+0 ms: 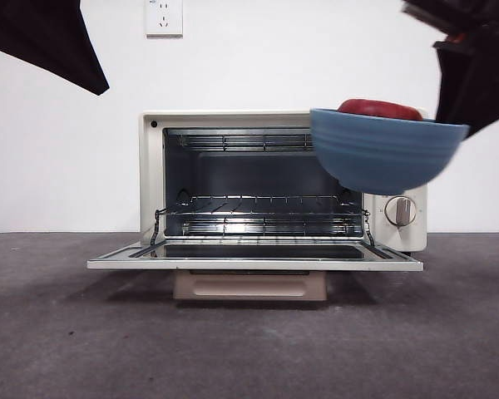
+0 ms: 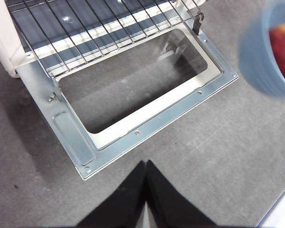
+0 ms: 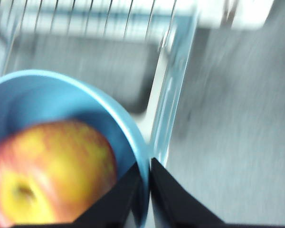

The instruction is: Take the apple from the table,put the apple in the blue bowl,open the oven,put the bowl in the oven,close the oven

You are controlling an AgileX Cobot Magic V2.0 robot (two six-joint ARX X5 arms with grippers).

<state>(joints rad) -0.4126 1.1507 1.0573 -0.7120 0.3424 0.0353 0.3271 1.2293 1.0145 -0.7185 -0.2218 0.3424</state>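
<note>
Front view gives me the clearest read: the wide matte blue bowl (image 1: 386, 154) hangs in the air at about 2 o'clock from the oven's mouth, with the dark red apple (image 1: 380, 109) sitting inside it and just showing above the rim. The cream-white toaster oven (image 1: 154, 179) stands with its glass door (image 1: 254, 256) dropped flat and the wire rack (image 1: 262, 218) bare, so I judge the bowl is on its way in.

My right gripper (image 3: 149, 168) has its two black jaws pinched on the bowl's rim, one inside and one outside. I read that edge grip as leaving the bowl's base free to set down on the rack.

The left gripper (image 2: 146, 164) has its jaws pressed together on nothing, hanging above the rough dark grey table (image 2: 218, 142), at about 10 o'clock from the oven. I take it as parked clear of the bowl's path.
</note>
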